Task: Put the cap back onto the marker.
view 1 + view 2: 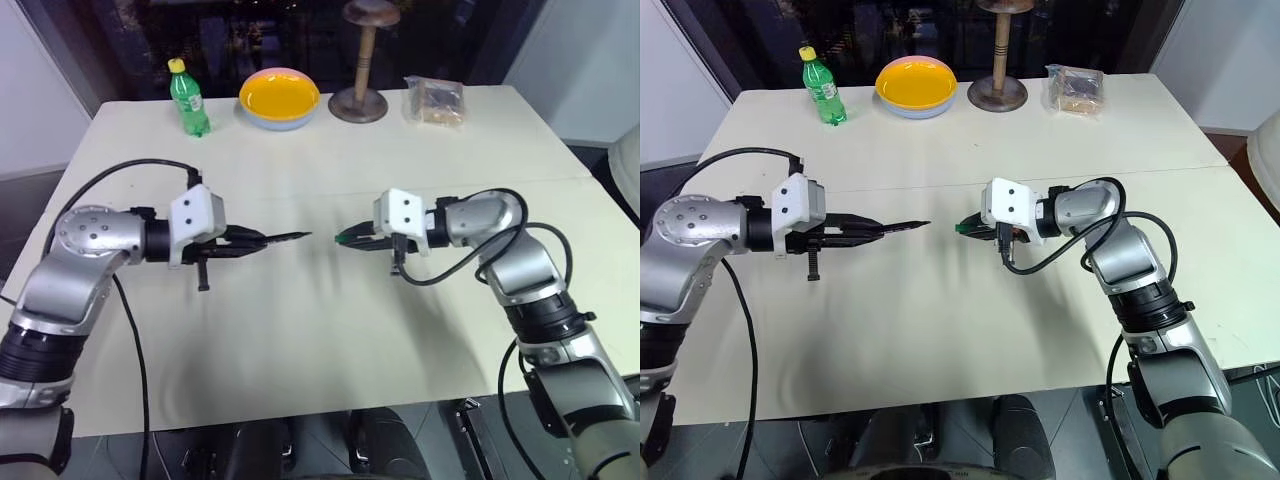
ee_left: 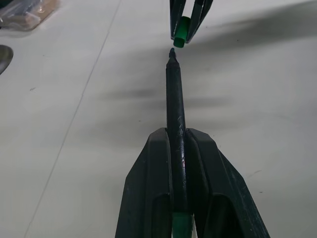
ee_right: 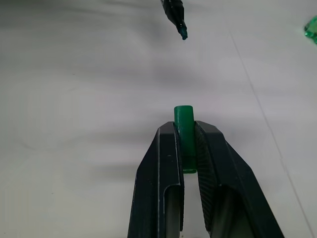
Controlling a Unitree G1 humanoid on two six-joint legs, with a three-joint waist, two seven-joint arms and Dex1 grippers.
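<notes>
Two grippers face each other above the pale table [image 1: 300, 340], tips pointed inward with a small gap of air between them. The left gripper [image 1: 252, 241] is clamped on the marker [image 1: 285, 238] — its black barrel runs out past the fingertips toward the middle of the table, the bare tip leading, and in the left wrist view the green end sits back between the fingers [image 2: 148, 183]. The right gripper [image 1: 352, 238] is closed on the cap [image 3: 185, 136], a short green cylinder pinched between the two black pads so that its open end sticks out beyond them. Cap and marker tip are near each other but apart, roughly lined up end to end — the wrist views show the tip just short of the cap's mouth and slightly off its line. Both are held clear of the tabletop. Along the far edge of the table stand a green bottle [image 1: 188, 98] with a yellow lid, a yellow bowl [image 1: 279, 97], a wooden stand [image 1: 360, 60] and a clear packet [image 1: 434, 100], all well away from the grippers.
</notes>
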